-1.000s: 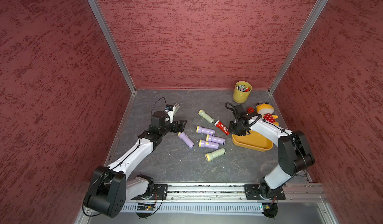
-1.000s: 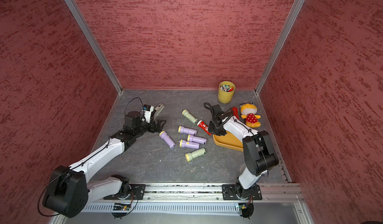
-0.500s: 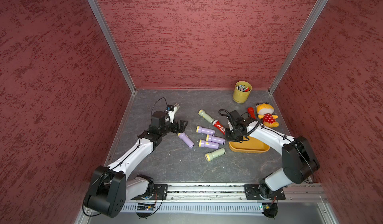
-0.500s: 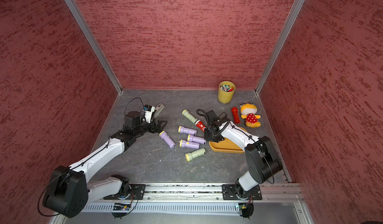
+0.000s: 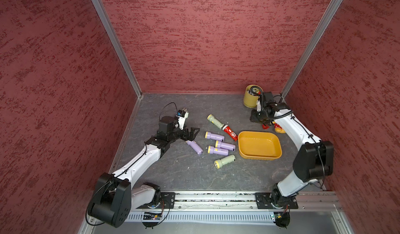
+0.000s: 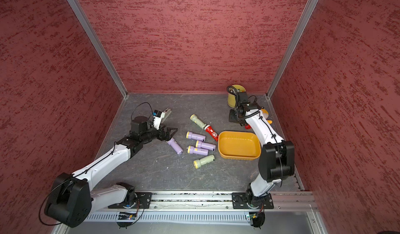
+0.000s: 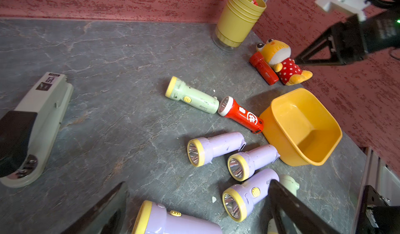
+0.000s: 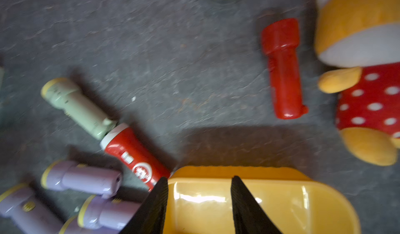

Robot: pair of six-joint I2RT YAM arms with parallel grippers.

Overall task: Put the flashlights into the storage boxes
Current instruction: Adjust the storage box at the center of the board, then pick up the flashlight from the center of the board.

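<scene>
The orange storage box lies on the grey floor with nothing inside. Left of it lie several flashlights: a red one touching its corner, a green one, three lilac ones and another green one. A fourth lilac flashlight lies under my open left gripper, between its spread fingers. A second red flashlight lies beside the plush toy. My right gripper hangs open and holds nothing, above the box's far rim.
A yellow cup of pens stands in the far right corner. An orange plush toy in a spotted red dress lies behind the box. A grey-white stapler lies far left. Red walls close three sides.
My right gripper was shut low at the box's left end; it has opened and risen back toward the cup, leaving the box uncovered. The left arm has moved slightly to the right.
</scene>
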